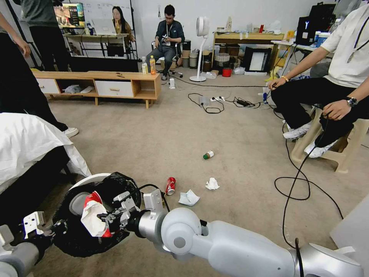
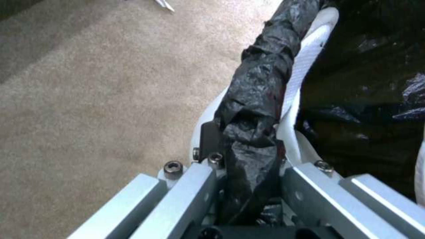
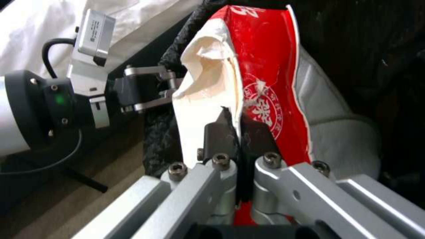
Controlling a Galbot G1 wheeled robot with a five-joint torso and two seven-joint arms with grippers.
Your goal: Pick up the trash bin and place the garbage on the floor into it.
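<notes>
The floor point(image 1: 161, 130), a beige carpet, is spreading across the whole room, and most of the garbage is lying on it in front of the robot. The trash bin point(image 1: 82, 181), white with a crinkly black bag over its rim, is hanging tilted above the carpet at the robot's lower left, just beside a bed draped in a white sheet point(image 1: 27, 142). The left hand point(image 1: 48, 229) is clamping the bin's rim, its fingers point(image 2: 210, 139) closed on the bag-wrapped edge. The right hand point(image 1: 107, 219) is reaching across to the bin's mouth and pinching a red snack wrapper point(image 1: 92, 213), red outside and white inside, which is sitting at the opening against a grey object inside. On the carpet, a red soda can point(image 1: 170, 186) is lying nearest the bin; a flat white tissue point(image 1: 188, 197) is just beside it, a crumpled white tissue point(image 1: 211, 184) is a little farther right, and a small green-capped bottle point(image 1: 208, 155) is lying on its side beyond them.
</notes>
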